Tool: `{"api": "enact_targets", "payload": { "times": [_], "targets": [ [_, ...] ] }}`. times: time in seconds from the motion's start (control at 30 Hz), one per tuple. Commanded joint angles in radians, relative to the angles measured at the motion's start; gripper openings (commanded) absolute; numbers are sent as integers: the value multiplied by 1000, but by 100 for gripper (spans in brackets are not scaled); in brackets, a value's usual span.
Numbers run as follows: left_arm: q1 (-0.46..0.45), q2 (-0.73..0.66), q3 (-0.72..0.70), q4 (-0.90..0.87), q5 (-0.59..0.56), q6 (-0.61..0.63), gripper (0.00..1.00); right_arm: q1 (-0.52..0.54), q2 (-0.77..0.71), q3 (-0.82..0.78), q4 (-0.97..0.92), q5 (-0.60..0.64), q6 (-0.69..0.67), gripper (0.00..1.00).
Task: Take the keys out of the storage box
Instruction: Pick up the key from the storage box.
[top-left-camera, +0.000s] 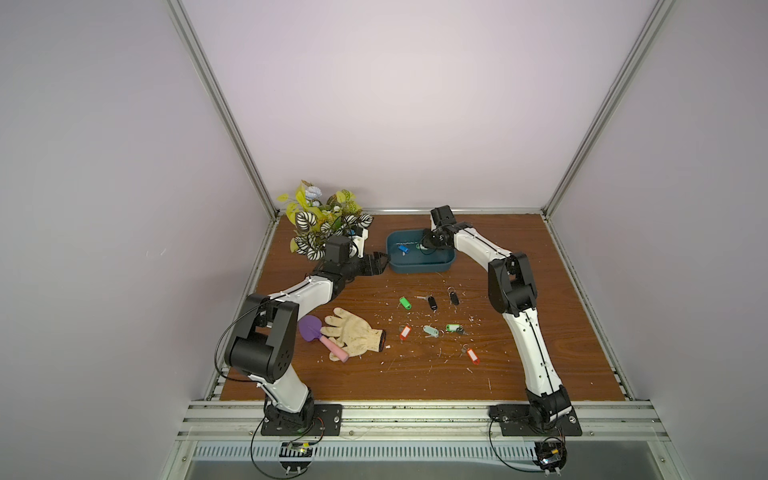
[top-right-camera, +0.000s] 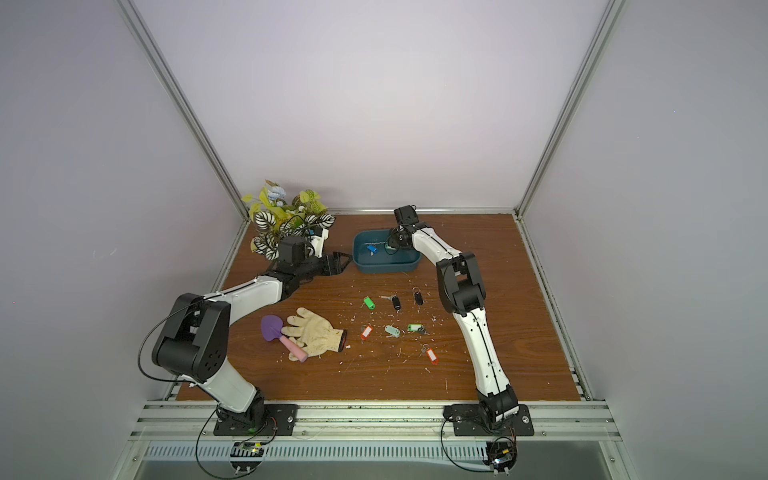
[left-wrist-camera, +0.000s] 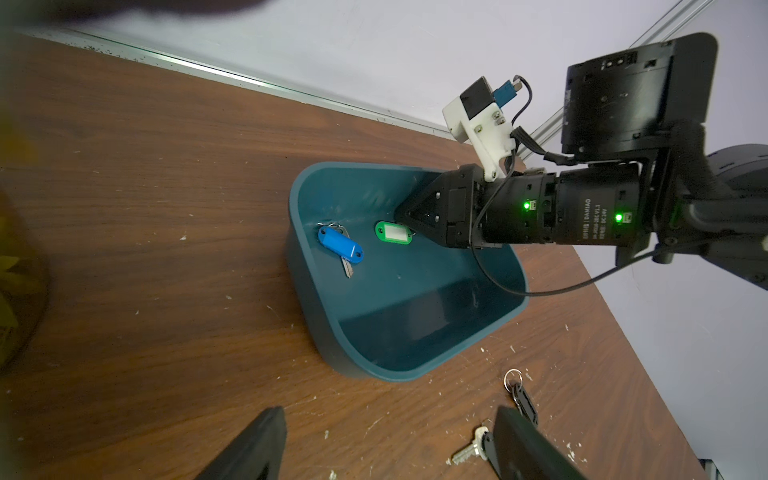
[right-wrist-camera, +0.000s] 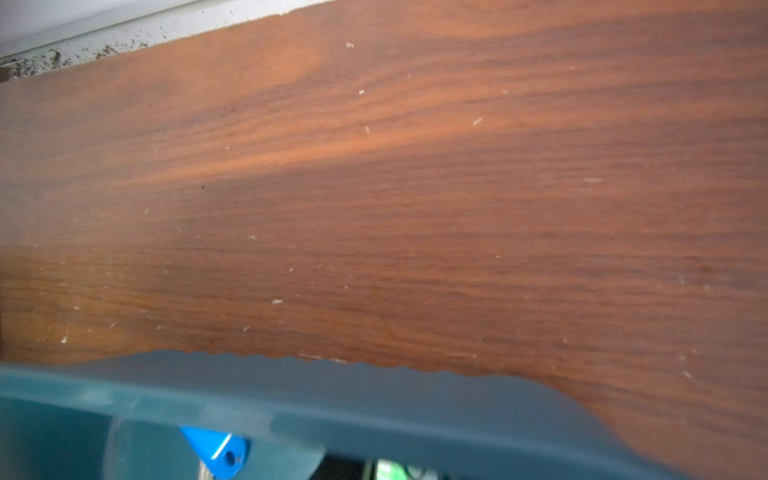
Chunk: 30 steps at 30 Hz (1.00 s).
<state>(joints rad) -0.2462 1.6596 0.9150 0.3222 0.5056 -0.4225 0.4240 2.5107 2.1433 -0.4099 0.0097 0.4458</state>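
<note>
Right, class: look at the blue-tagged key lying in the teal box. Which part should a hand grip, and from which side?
Grip the blue tag across its narrow width, coming from straight above. It lies flat on the floor of the storage box, long edges free, and the walls would likely bar a sideways approach. Its ring and blade look too thin to pinch.

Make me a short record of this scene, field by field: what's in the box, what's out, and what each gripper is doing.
storage box: two keys inside
in box: blue-tagged key, green-tagged key
out on table: seven tagged keys
right gripper: inside the box at the green tag, grip unclear
left gripper: open, empty, near one end of the box
other: glove, purple trowel, plant
</note>
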Motion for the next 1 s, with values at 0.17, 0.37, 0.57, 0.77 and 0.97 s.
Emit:
{"api": "enact_targets", "payload": {
  "times": [0.17,0.37,0.57,0.77,0.97],
  "targets": [
    [17,17,4,-12,-1,17,82,4,55,114,-104,22,-36,28],
    [20,19,3,-11,1,18,82,4,76,140,-133,33,-51,26],
    [20,17,2,-11,-1,18,82,7,83,150,-148,54,-60,17],
    [22,18,4,-11,4,19,82,9,101,187,-191,101,-80,21],
    [25,16,3,-11,4,19,82,10,137,233,-221,99,-86,20]
  ]
}}
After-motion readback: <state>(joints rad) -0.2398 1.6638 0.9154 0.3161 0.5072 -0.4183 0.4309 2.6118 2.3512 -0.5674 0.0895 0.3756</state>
